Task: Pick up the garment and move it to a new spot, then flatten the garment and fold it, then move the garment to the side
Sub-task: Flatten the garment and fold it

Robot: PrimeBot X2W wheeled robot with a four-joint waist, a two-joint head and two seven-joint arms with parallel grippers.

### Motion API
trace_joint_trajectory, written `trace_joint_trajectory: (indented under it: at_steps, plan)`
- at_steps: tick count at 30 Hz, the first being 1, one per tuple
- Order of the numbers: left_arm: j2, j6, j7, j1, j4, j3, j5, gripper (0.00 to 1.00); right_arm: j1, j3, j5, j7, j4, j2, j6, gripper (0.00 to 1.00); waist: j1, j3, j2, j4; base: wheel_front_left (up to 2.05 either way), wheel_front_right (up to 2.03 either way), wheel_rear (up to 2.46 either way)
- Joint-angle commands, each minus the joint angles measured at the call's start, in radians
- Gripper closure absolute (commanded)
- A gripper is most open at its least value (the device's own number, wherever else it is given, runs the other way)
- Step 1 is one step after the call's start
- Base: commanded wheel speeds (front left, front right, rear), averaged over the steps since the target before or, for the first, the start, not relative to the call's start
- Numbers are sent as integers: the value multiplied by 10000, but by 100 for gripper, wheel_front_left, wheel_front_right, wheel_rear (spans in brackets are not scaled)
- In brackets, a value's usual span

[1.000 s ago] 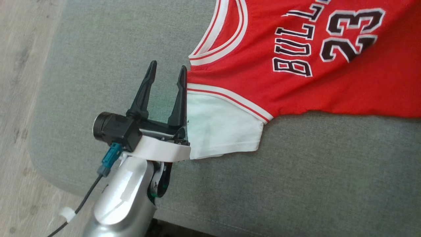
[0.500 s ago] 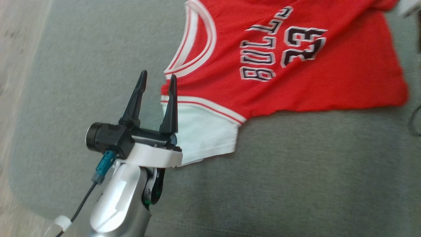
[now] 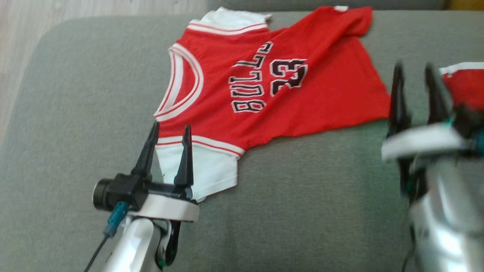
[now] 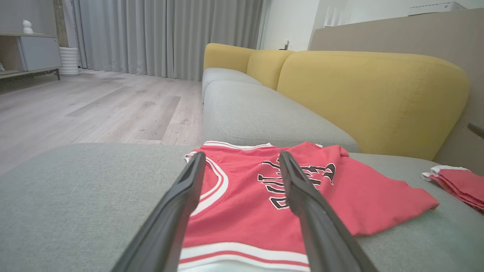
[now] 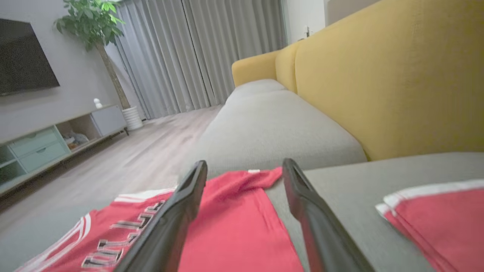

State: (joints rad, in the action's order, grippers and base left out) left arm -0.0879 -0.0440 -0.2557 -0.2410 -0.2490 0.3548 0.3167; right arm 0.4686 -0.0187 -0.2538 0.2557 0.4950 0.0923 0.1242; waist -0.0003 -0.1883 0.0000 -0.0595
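The garment point(image 3: 310, 94), a red jersey with white trim, white sleeves and "BULLS 23" on it, lies spread on the grey sofa seat point(image 3: 75, 113). My left gripper point(image 3: 171, 125) stands open at the near white sleeve point(image 3: 211, 170), one finger over the sleeve and the other over the seat beside it. From the left wrist, the left gripper point(image 4: 242, 155) looks across the garment point(image 4: 242, 204), holding nothing. My right gripper point(image 3: 413, 67) is open by the garment's hem, apart from it. In the right wrist view the right gripper point(image 5: 245, 163) stands empty above the garment point(image 5: 234, 219).
A folded red-and-white garment point(image 3: 467, 81) lies on the seat at the right, also in the wrist views point(image 4: 461, 185) point(image 5: 435, 215). Yellow back cushions point(image 4: 370, 98) border the far side. Wood floor point(image 3: 94, 9) lies past the seat's left edge.
The head camera has swung, so the whole garment now shows. My right gripper has come into view at the right, open and off the hem. The left gripper stays at the sleeve.
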Motion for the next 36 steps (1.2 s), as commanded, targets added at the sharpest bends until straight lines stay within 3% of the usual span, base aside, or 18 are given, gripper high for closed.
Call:
trace_joint_trajectory:
  at_steps: [1, 10, 14, 18, 26, 34, 35, 36]
  plan:
    - [-185, -40, -61, -42, 226, -354, 14, 0, -487, 214, 164, 59, -790, -222, 65, 0, 3, 262, 0, 243, 0, 0, 0]
    - [-484, -247, 93, 184, -298, -583, 137, 0, -2497, 600, -505, -39, -2062, -416, 65, 0, 3, 402, 0, 632, 0, 0, 0]
    - [-867, -661, 1018, -150, -1067, -885, 138, 0, -2636, 794, -859, -73, -2478, -418, 65, 0, 3, 218, 0, 871, 0, 0, 0]
    - [-1171, -753, 1526, -668, -1692, -1050, 143, 0, -2695, 980, -1014, -102, -2672, -419, 65, 0, 3, 14, 0, 1094, 0, 0, 0]
    - [-1708, -254, 2846, -1886, -3107, -1061, 392, 0, -2570, 846, -1234, -70, -2878, -420, 65, 0, 3, -642, 0, 1558, 0, 0, 0]
    - [-2049, -83, 3565, -2626, -4345, -1037, 484, 0, -2489, 989, -1387, -11, -2827, -420, 65, 0, 3, -986, 0, 1761, 0, 0, 0]
    - [-2070, 22, 3652, -2685, -4421, -992, 506, 63, -2467, 1021, -1412, -5, -2828, -420, 65, 0, 3, -1006, 0, 1781, 0, 0, 0]
    - [-2099, 100, 3691, -2753, -4458, -958, 512, 100, -2448, 1047, -1439, 2, -2831, -420, 65, 0, 3, -1020, 0, 1799, 0, 0, 0]
